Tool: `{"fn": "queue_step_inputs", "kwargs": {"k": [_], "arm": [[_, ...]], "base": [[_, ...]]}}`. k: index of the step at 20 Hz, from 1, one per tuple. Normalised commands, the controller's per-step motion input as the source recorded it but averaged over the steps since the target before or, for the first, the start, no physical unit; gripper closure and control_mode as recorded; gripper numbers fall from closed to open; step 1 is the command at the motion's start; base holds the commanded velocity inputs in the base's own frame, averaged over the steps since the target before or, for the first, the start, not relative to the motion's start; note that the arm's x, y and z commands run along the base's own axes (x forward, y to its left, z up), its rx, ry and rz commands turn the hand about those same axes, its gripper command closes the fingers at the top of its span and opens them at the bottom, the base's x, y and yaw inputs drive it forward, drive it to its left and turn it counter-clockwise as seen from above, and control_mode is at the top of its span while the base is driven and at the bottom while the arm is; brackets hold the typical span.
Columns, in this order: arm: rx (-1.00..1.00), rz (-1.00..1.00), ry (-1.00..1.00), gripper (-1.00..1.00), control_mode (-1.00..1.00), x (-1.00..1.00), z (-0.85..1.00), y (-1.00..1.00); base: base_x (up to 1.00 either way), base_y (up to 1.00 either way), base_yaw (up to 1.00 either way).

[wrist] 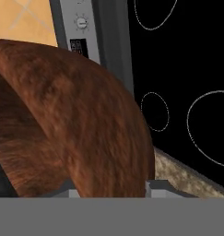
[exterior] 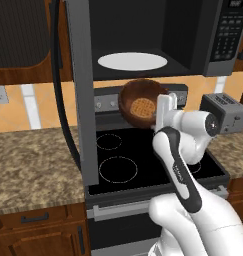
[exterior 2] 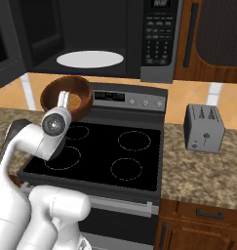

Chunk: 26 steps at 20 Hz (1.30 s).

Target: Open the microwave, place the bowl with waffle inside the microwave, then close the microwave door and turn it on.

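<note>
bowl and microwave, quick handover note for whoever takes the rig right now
Hand: shut on the bowl's rim.
Bowl: held tilted in the air above the stove, just below the microwave opening; waffle inside it.
Microwave door: swung open; turntable plate bare.
Done: door opened, bowl picked up.
Left: set the bowl on the plate, let go, close the door, turn it on.

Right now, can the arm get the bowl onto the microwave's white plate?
Probably yes: the door is swung open, the plate is bare, and the gripper holds the bowl just below the opening.
</note>
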Motion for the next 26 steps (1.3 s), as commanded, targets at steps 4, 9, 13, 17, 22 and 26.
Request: {"fn": "queue_step_inputs", "kwargs": {"k": [4,9,13,17,22,26], "arm": [[0.06,-0.07,0.00,1.00,-1.00,-0.25,1.00,-0.33],[0.04,-0.01,0.00,1.00,-1.00,-0.01,0.90,-0.14],[0.03,0.00,0.00,1.00,-1.00,0.30,0.73,0.00],[0.06,0.00,0.00,1.00,-1.00,0.53,0.46,-0.04],[0.08,0.03,-0.03,1.00,-1.00,0.35,0.00,-0.16],[0.05,0.12,0.00,1.00,-1.00,0.59,0.04,0.00]], "base": [[0.00,0.00,0.00],[0.00,0.00,0.00],[0.00,0.00,0.00],[0.00,0.00,0.00],[0.00,0.00,0.00],[0.00,0.00,0.00]]}}
